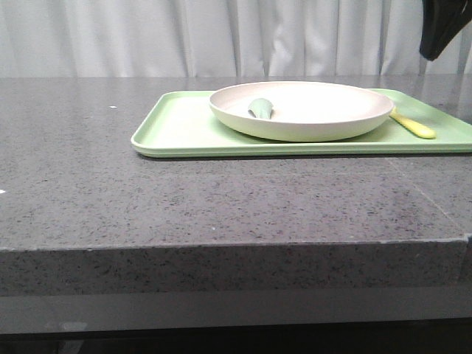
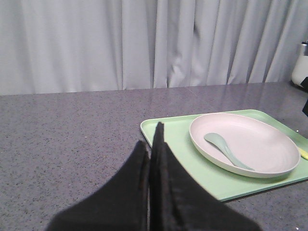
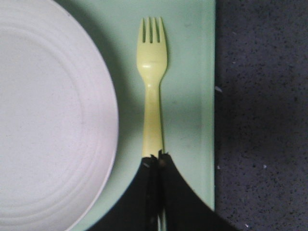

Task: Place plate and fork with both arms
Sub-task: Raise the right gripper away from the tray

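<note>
The cream-white plate (image 1: 324,107) (image 2: 262,142) (image 3: 48,120) sits on the light-green tray (image 1: 184,129). The pale-yellow fork (image 1: 414,126) (image 3: 153,86) lies flat on the tray just right of the plate, tines pointing away. My right gripper (image 3: 156,156) is shut with nothing in it, and its tips overlap the fork's handle end in the right wrist view. A dark part of the right arm (image 1: 446,29) hangs high at the top right. My left gripper (image 2: 150,137) is shut and empty, over the table beside the tray's left edge.
A grey-green spoon (image 1: 260,108) (image 2: 226,149) lies inside the plate. The tray (image 2: 178,149) rests on a grey speckled counter (image 1: 147,199) whose front edge is close to me. White curtains hang behind. The tray's right edge (image 3: 211,96) borders bare counter.
</note>
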Tool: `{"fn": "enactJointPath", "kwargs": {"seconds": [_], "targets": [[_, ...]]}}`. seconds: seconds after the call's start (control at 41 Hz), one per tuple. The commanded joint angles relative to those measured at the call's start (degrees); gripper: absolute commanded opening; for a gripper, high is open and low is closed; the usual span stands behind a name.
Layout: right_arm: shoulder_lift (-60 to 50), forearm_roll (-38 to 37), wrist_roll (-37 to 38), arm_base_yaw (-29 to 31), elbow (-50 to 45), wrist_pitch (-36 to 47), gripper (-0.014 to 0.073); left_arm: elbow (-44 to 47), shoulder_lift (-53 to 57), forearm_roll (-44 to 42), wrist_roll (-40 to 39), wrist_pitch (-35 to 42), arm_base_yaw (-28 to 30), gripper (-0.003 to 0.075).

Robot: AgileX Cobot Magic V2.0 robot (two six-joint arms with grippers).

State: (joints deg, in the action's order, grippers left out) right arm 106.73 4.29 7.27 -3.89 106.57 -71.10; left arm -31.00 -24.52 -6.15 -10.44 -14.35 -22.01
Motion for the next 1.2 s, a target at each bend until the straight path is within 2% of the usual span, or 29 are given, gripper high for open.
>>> {"fn": "enactJointPath", "kwargs": {"seconds": [0.0,0.293,0.439,0.635,0.854,1.172], "targets": [[-4.62,-0.47,-0.05,0.44,1.76,0.74,-0.0118,-1.75,-0.33,0.28,-0.54,4.89,-0.42,-0.0018],[-11.01,-0.47,-0.56,0.38,0.87,-5.0,-0.0111,-1.75,-0.33,0.28,-0.54,4.89,-0.42,-0.0018],[-18.98,-0.47,-0.88,0.11,-6.24,-1.33,-0.0111,-1.75,-0.33,0.28,-0.54,4.89,-0.42,-0.0018],[-35.48,-0.48,-2.08,0.09,-25.8,11.56,-0.0111,-1.75,-0.33,0.28,-0.54,4.89,-0.42,-0.0018],[-54.38,-0.53,-2.66,0.09,-50.77,30.35,-0.0111,-1.75,-0.33,0.28,-0.54,4.89,-0.42,-0.0018],[-78.58,-2.62,-4.69,0.09,-77.01,48.63,-0.0114,-1.75,-0.33,0.28,-0.54,4.89,-0.42,-0.0018]]}}
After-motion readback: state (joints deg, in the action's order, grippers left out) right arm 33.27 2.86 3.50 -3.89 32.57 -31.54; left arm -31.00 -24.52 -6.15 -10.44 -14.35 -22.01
